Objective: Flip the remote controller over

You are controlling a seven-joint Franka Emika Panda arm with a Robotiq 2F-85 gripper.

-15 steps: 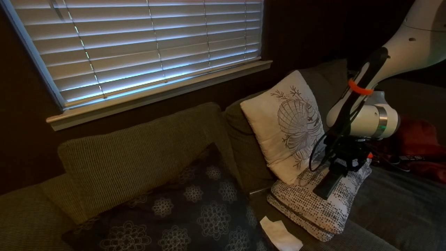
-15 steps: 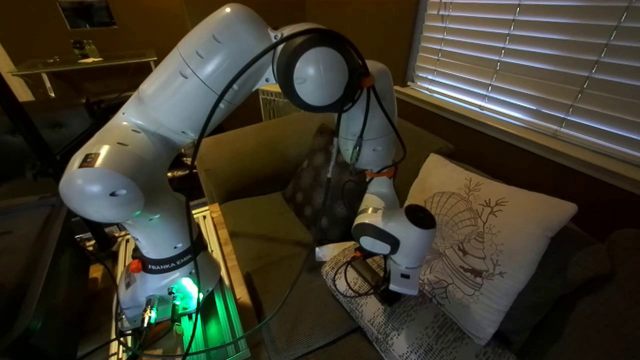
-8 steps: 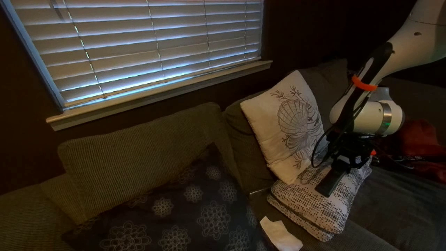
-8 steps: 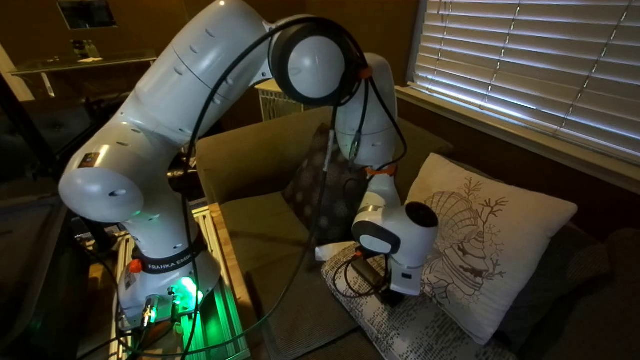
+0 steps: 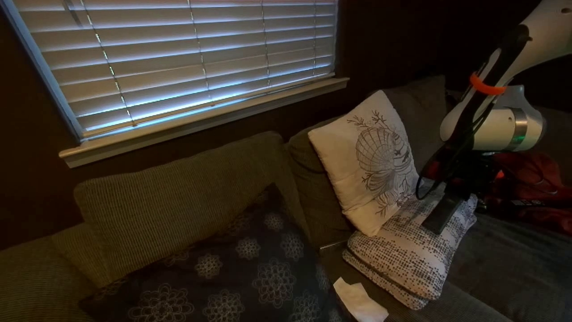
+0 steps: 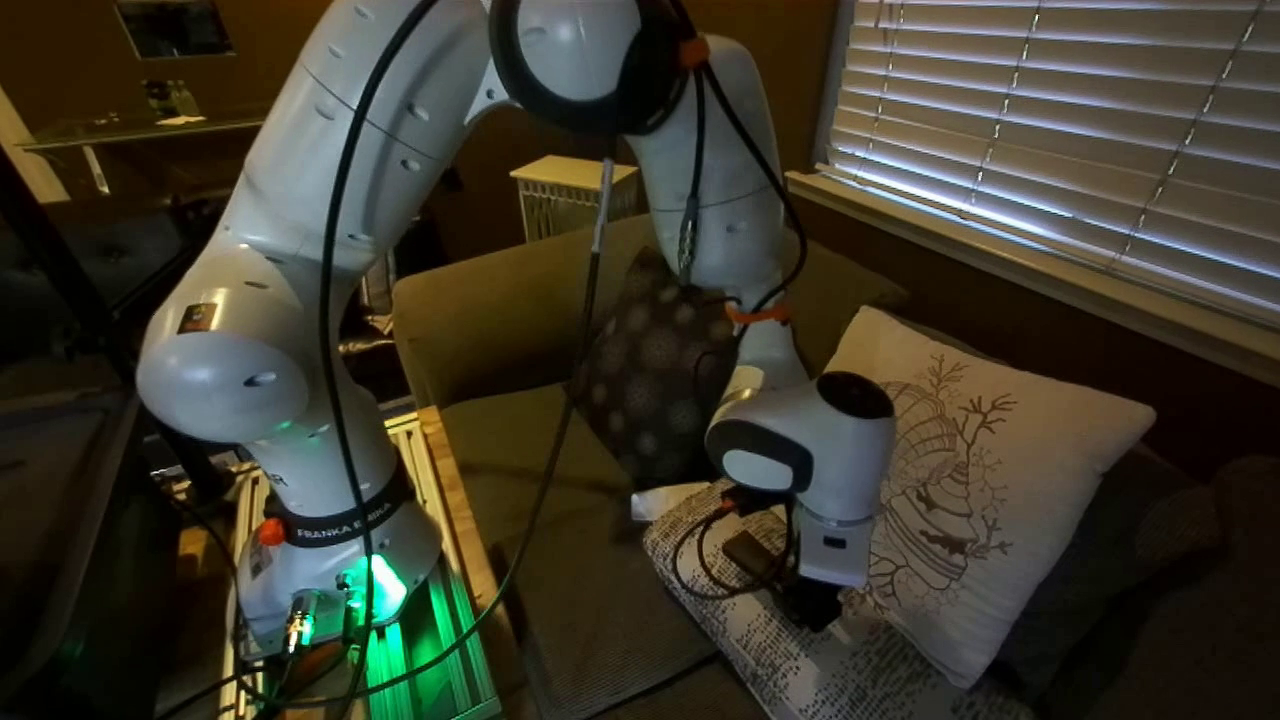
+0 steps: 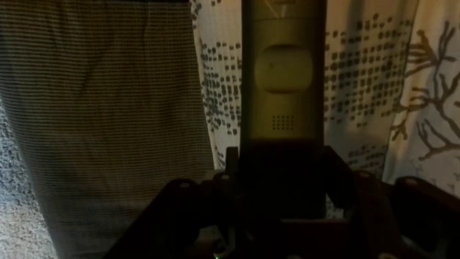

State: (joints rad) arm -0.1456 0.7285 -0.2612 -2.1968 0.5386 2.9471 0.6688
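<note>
The remote controller (image 7: 284,104) is a slim dark bar; in the wrist view its face shows yellowish, with an oval recess and a grid of small dots. My gripper (image 7: 280,158) has a finger on each side of its near end and is shut on it. In the exterior views the remote (image 5: 442,213) (image 6: 752,556) sticks out from the gripper (image 5: 462,190) (image 6: 810,600) over the dotted cushions, sloping downward. The height of its far tip above the cushion is hard to tell. The jaws are very dark in the wrist view.
The stacked dotted cushions (image 5: 397,255) lie on the sofa seat (image 6: 600,580). A white shell-print pillow (image 5: 371,165) leans behind them, close to the gripper. A white folded paper (image 5: 359,299) and a dark flower-print pillow (image 5: 232,268) are beside them. Red cloth (image 5: 536,174) lies beyond the arm.
The arm has risen, and the gripper has moved up and right in an exterior view, carrying the remote with it. The remote stays held. The cushions have not moved.
</note>
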